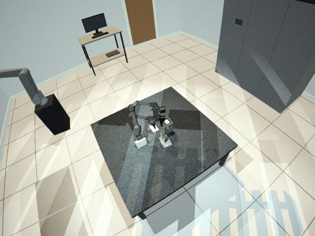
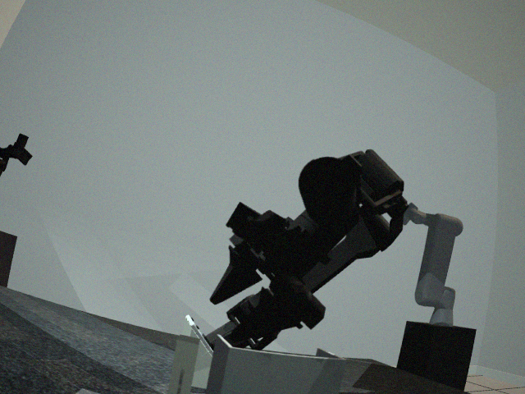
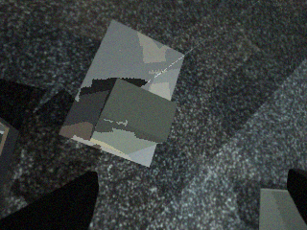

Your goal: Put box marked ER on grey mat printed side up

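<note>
The grey mat (image 1: 166,145) (image 3: 129,43) lies beside the bin (image 1: 170,128) (image 2: 280,373) (image 3: 11,149). One box (image 1: 162,133) (image 2: 184,360) (image 3: 136,107) stands upright on the mat; no letters on it are readable. A pale box top (image 1: 167,121) shows in the bin in the top view; how many boxes are inside and their codes cannot be told. My gripper (image 1: 158,125) (image 2: 212,318) (image 3: 191,178) is open and empty. It hangs beside the bin, apart from the box on the mat. The bin wall hides part of one finger in the exterior view.
A thin white panel (image 1: 153,128) (image 2: 198,332) (image 3: 280,208) leans near the fingers, on the side away from the bin. A pale block (image 1: 141,143) sits by the arm's base. Hard shadows cross the dark table (image 1: 175,164).
</note>
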Available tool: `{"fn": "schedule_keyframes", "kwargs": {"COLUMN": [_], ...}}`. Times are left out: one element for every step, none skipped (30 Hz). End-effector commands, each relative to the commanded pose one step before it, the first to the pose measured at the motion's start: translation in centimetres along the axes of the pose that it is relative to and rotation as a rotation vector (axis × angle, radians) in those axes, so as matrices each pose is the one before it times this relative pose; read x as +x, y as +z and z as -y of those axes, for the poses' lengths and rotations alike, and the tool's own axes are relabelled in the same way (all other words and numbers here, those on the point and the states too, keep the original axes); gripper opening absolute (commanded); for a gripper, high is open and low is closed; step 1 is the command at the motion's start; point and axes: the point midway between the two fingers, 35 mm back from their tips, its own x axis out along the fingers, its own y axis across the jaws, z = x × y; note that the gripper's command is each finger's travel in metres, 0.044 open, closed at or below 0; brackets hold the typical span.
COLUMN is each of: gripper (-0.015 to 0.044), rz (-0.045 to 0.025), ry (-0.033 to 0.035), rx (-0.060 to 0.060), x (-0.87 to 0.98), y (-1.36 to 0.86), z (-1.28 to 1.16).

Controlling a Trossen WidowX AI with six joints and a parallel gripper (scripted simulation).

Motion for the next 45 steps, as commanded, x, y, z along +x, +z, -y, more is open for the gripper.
{"fn": "schedule_keyframes", "kwargs": {"gripper": [0.0440,0.0440,0.0440,0.0440,0.0440,0.0440,0.0440,0.0440,0.0440,0.0440,0.0440,0.0440,0.0440,0.0440,0.0440,0.0440,0.0440,0.0440,0.0440,0.0440,0.0440,0.0440,0.0440,0.0440,0.0440,0.0440,0.0440,0.0440,0.0440,0.0440,0.0440,0.0440,0.0440,0.0440,0.0440,0.0440,0.0440,0.0440,0.0440,0.0440,0.0440,0.0440,0.0440,0.0440,0.0440], "rz": [-0.07088,-0.01866,-0.01862,-0.01858,-0.01853,-0.01847,-0.01841,-0.01835,-0.01827,-0.01820,-0.01812,-0.01803,-0.01794,-0.01784,-0.01774,-0.01763,-0.01752,-0.01741,-0.01729,-0.01716,-0.01703,-0.01690,-0.01677,-0.01663,-0.01648,-0.01634,-0.01619,-0.01603,-0.01587,-0.01571,-0.01555,-0.01538,-0.01522,-0.01504,-0.01487,-0.01469,-0.01451,-0.01433,-0.01415,-0.01396,-0.01147,-0.00682,-0.00226,0.00000,-0.00076], "ry": [0.00975,0.00350,0.00388,0.00425,0.00463,0.00500,0.00537,0.00574,0.00611,0.00648,0.00684,0.00721,0.00757,0.00792,0.00828,0.00863,0.00898,0.00932,0.00967,0.01001,0.01034,0.01067,0.01100,0.01133,0.01165,0.01197,0.01229,0.01260,0.01290,0.01321,0.01350,0.01380,0.01409,0.01438,0.01466,0.01494,0.01521,0.01548,0.01574,0.01600,0.01350,0.00819,0.00274,0.00000,-0.00045], "rx": [0.0114,0.0042,0.0043,0.0044,0.0044,0.0045,0.0046,0.0046,0.0047,0.0047,0.0048,0.0048,0.0048,0.0049,0.0049,0.0049,0.0050,0.0050,0.0050,0.0050,0.0050,0.0051,0.0051,0.0051,0.0051,0.0051,0.0051,0.0051,0.0051,0.0051,0.0051,0.0050,0.0050,0.0050,0.0050,0.0050,0.0050,0.0049,0.0049,0.0049,0.0040,0.0024,0.0008,0.0000,0.0000], "x": [0.375,0.084,0.080,0.076,0.071,0.067,0.063,0.059,0.054,0.050,0.045,0.040,0.036,0.031,0.026,0.021,0.017,0.012,0.007,0.002,-0.003,-0.009,-0.014,-0.019,-0.024,-0.029,-0.035,-0.040,-0.045,-0.050,-0.056,-0.061,-0.067,-0.072,-0.077,-0.083,-0.088,-0.094,-0.099,-0.105,-0.091,-0.057,-0.019,0.000,0.025], "y": [0.512,0.177,0.180,0.183,0.186,0.189,0.192,0.194,0.197,0.200,0.202,0.205,0.207,0.210,0.212,0.214,0.217,0.219,0.221,0.223,0.225,0.227,0.229,0.231,0.233,0.235,0.237,0.239,0.240,0.242,0.244,0.245,0.247,0.248,0.249,0.251,0.252,0.253,0.255,0.256,0.214,0.128,0.043,0.000,0.008], "z": [0.129,0.050,0.050,0.051,0.051,0.052,0.052,0.053,0.054,0.054,0.055,0.055,0.056,0.057,0.057,0.058,0.058,0.059,0.060,0.060,0.061,0.061,0.062,0.062,0.063,0.063,0.064,0.064,0.065,0.065,0.065,0.066,0.066,0.066,0.066,0.067,0.067,0.067,0.067,0.067,0.056,0.033,0.011,0.000,-0.002]}}
